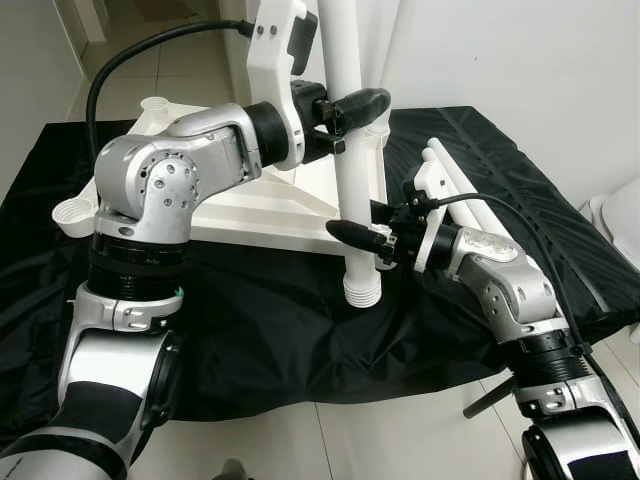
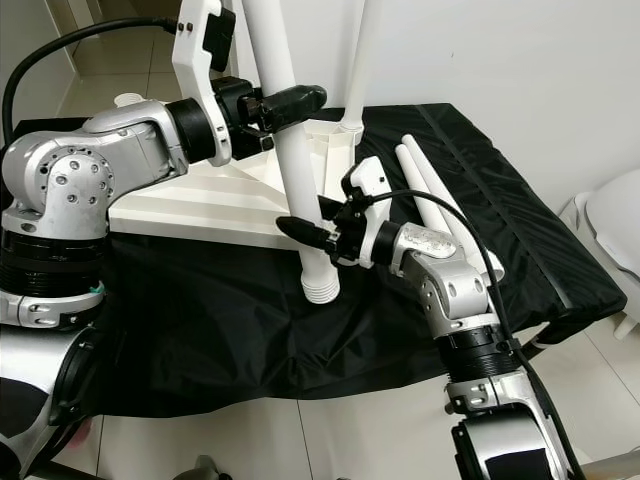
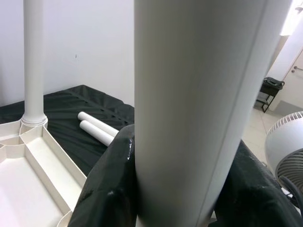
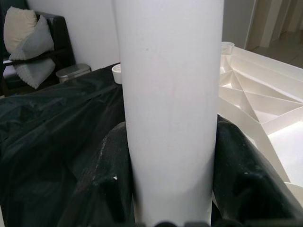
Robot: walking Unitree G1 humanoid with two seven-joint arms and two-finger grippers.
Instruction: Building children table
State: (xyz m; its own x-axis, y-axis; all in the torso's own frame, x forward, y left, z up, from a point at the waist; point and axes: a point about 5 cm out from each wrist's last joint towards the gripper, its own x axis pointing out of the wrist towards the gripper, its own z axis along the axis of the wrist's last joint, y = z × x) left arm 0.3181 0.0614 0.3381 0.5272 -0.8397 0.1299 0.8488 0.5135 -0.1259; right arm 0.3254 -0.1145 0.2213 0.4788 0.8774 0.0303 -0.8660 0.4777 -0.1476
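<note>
On the left, the left end effector [image 1: 352, 108] is clamping the upper part of a white leg [image 1: 350, 150], its black fingers [image 3: 111, 189] pressing on both sides of the tube. The leg is standing upright, its ribbed threaded end [image 1: 363, 290] hanging just above the black cloth [image 1: 260, 330] and just in front of the edge of the overturned tabletop [image 1: 250, 205]. Lower down and to the right, the right end effector [image 1: 362, 228] is gripping the same leg near its lower part, fingers closed around it from either side. The step in hand looks to be carrying this leg to a corner socket [image 1: 72, 215] of the tabletop; doing it well probably means keeping the tube vertical with both grips, lining the thread up squarely over the round cup, then lowering and twisting without cross-threading. A second leg [image 2: 358, 60] is already standing in the far socket. Farther right, two spare legs [image 2: 430, 185] are lying side by side on the cloth. The parts are appearing as smooth, matte white plastic: long round tubes, and a tabletop underside stiffened by triangular ribs [image 4: 255, 104] with cup-shaped sockets at the corners. The cloth is looking thin, glossy and wrinkled.
</note>
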